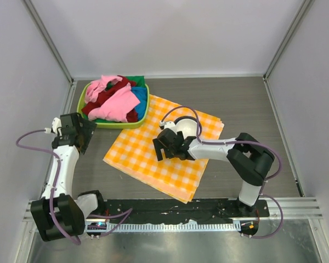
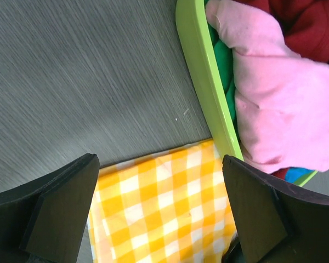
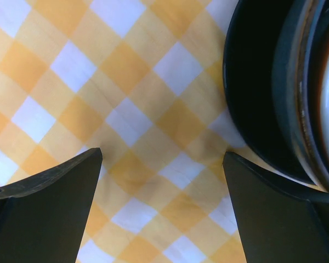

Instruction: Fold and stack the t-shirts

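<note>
The t-shirts lie crumpled in a heap in a lime-green basket [image 1: 144, 112] at the back left of the table. In the heap are a light pink one [image 1: 118, 105], a dark red one [image 1: 104, 94], a blue one [image 1: 140, 96] and a green one [image 1: 135, 80]. My left gripper [image 1: 89, 135] hangs open just left of the basket's near corner and holds nothing. Its wrist view shows the basket rim [image 2: 200, 71], the pink shirt [image 2: 274, 109], dark red cloth [image 2: 310, 27] and green cloth [image 2: 225, 66]. My right gripper [image 1: 163, 147] hovers open and empty over the checked cloth.
An orange-and-white checked cloth [image 1: 153, 150] lies spread at the table's middle, its far corner by the basket. It fills the right wrist view [image 3: 98, 66], and one corner shows in the left wrist view [image 2: 153, 219]. Grey walls enclose the table on three sides.
</note>
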You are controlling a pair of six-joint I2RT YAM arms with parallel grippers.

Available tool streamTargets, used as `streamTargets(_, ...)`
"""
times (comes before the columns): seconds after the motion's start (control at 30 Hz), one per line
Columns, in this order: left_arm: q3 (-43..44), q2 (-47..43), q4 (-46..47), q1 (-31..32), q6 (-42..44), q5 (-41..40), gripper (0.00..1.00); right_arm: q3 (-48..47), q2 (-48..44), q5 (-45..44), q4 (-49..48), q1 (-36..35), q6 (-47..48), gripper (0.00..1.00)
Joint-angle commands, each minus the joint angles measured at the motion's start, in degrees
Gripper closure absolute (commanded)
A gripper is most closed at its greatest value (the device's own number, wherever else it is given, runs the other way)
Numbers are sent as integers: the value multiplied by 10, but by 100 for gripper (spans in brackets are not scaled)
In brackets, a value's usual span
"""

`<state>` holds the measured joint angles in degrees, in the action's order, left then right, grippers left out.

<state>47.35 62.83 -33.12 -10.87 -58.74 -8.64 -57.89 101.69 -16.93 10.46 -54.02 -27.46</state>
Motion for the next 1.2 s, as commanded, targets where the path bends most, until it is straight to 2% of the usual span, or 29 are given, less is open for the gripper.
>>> streamTargets(0.0,-16,-33,-19,9,28,11,0,-7,37,-58,-9,36,-16,0)
streamTargets(0.23,-31,-60,-26,11,42,16,0,24,63,-88,31,112,-43,0)
streamTargets(0.53,-22,-63,-25,12,50,24,0,34,84,-131,72,166,-64,0)
streamTargets(0.7,-24,-68,-26,10,58,25,0,44,73,-102,76,229,-70,0)
streamTargets(0.93,-30,-69,-29,11,69,21,0,33,12,-124,113,271,-66,0)
streamTargets(1.1,-28,-62,-20,10,68,29,0,-11,40,-97,122,362,-62,0)
streamTargets(1.17,-25,-57,-17,11,70,32,0,-41,61,-99,133,377,-61,0)
